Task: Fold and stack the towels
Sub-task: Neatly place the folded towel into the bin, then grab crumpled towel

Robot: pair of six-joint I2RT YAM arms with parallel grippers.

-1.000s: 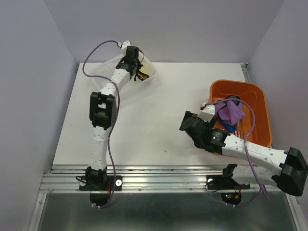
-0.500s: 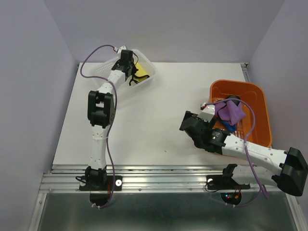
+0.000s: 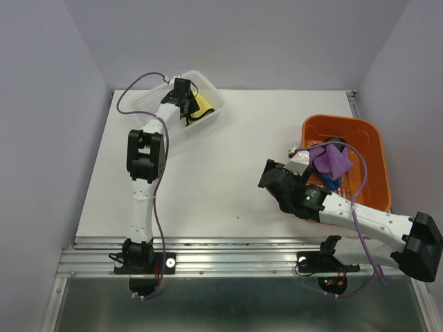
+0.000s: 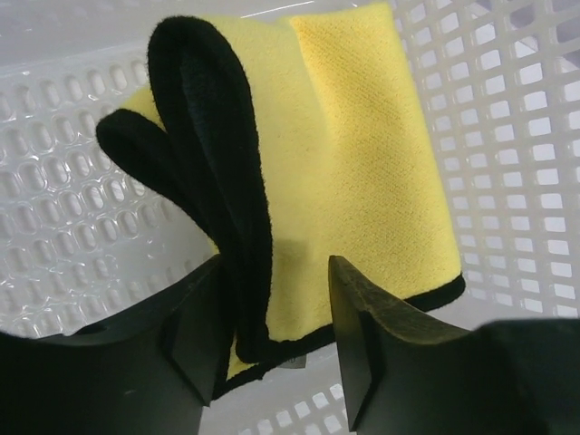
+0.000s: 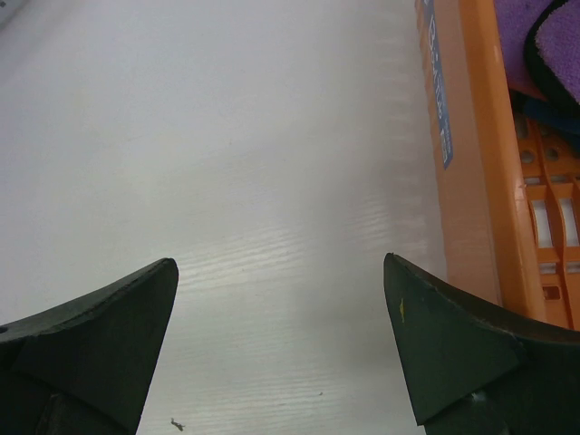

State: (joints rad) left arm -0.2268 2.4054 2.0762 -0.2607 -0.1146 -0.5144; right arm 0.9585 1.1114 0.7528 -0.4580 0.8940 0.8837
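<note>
A robotics lab test cell, not a home or a shop; plain pale-violet walls (image 3: 48, 138) box in a bare white desk (image 3: 228, 173) on three sides; an aluminium rail (image 3: 235, 257) runs along its near edge, and two white-and-black machine arms are bolted there, the left arm (image 3: 145, 155) and the right arm (image 3: 360, 216); a loose purple cable (image 3: 118, 102) loops off the left one; small lights (image 3: 331, 281) glow at the right base; the goods are practice props: an orange basket (image 3: 332, 128) holding a purple cloth and a blue item, a white mesh basket (image 4: 526, 136) and a yellow towel (image 4: 362, 154) inside it.
</note>
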